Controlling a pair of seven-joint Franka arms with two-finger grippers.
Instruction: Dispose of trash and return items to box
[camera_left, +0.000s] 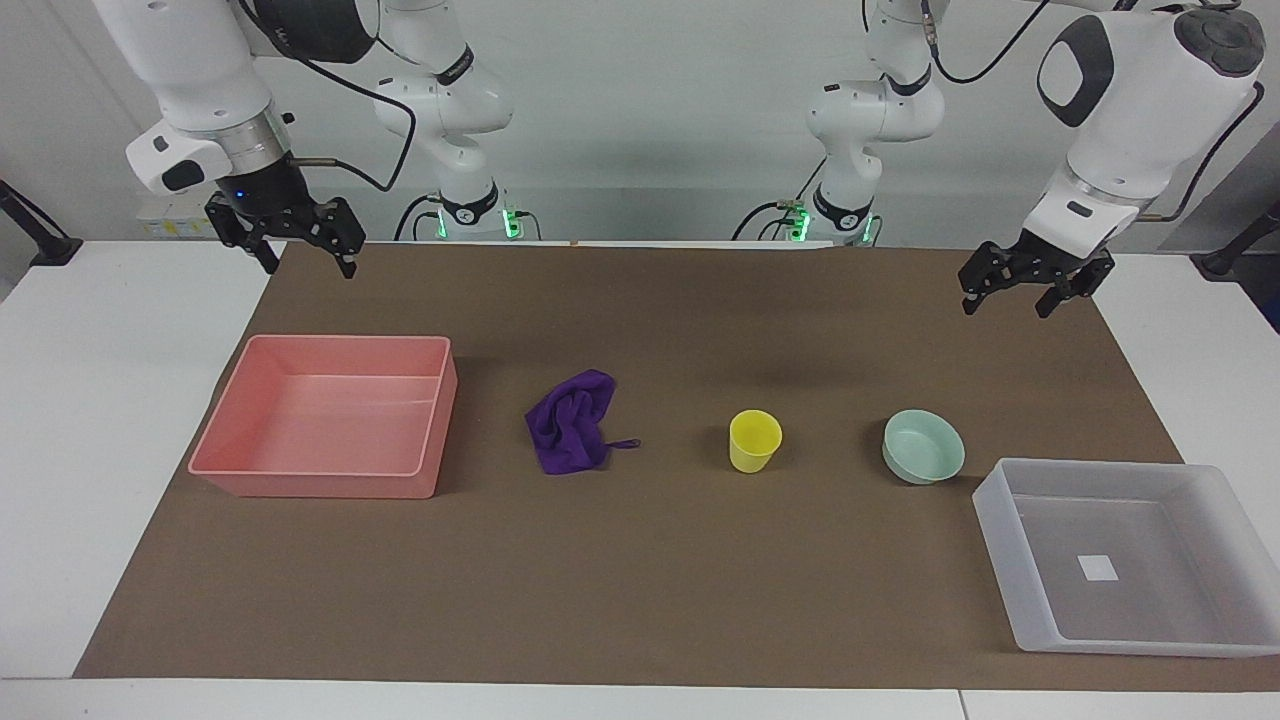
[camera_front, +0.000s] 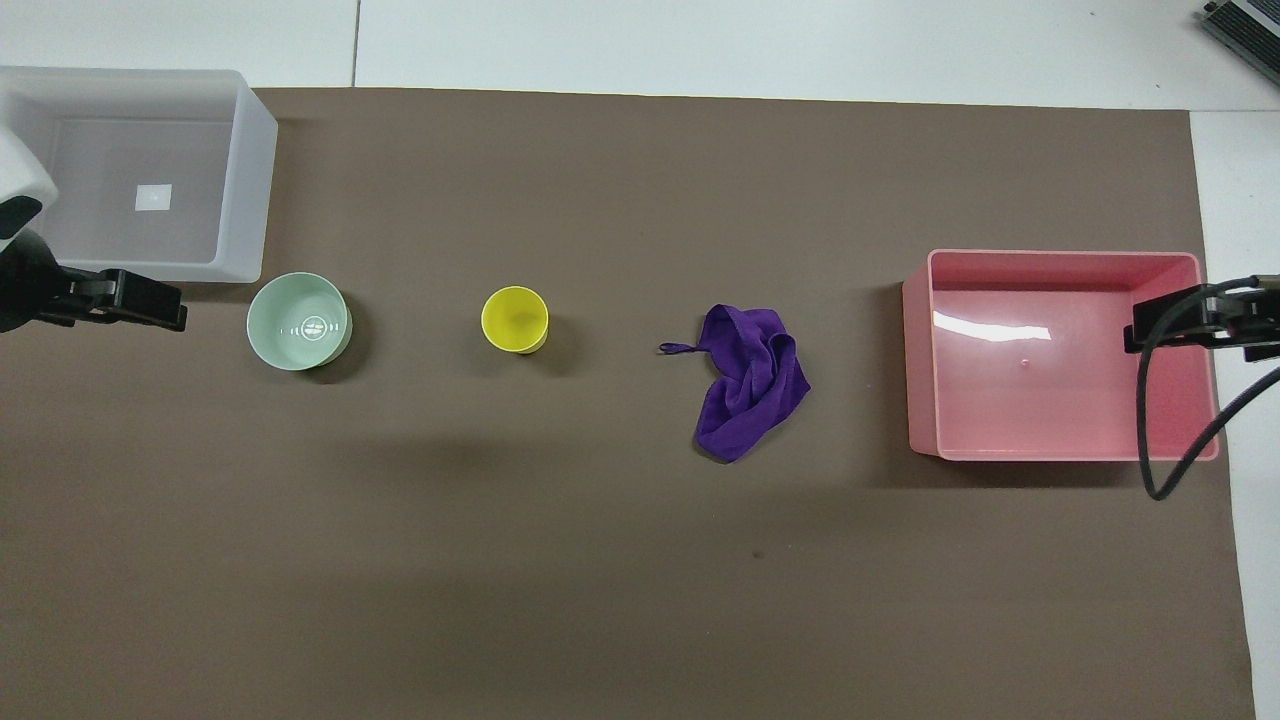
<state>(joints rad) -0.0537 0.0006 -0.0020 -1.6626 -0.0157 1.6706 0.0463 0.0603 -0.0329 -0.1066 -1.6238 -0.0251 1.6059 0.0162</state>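
Note:
The purple cloth (camera_left: 572, 420) (camera_front: 750, 385) lies crumpled on the brown mat, between the pink tray and the yellow cup (camera_left: 754, 440) (camera_front: 515, 320). The cup stands upright mid-table. The mint-green bowl (camera_left: 923, 447) (camera_front: 298, 322) sits upright beside the grey-white box (camera_left: 1010, 560) (camera_front: 242, 180), which is empty apart from its white sticker. My right gripper (camera_left: 308, 262) (camera_front: 1190, 320) hangs open and empty, high over the pink tray's outer end. My left gripper (camera_left: 1007, 303) (camera_front: 140, 300) hangs open and empty, high over the mat by the bowl and box.
The pink rectangular tray (camera_left: 330, 410) (camera_front: 1050, 390) stands empty toward the right arm's end of the table. The brown mat (camera_left: 640, 600) covers most of the white table. A black cable (camera_front: 1165, 440) loops from the right wrist over the tray.

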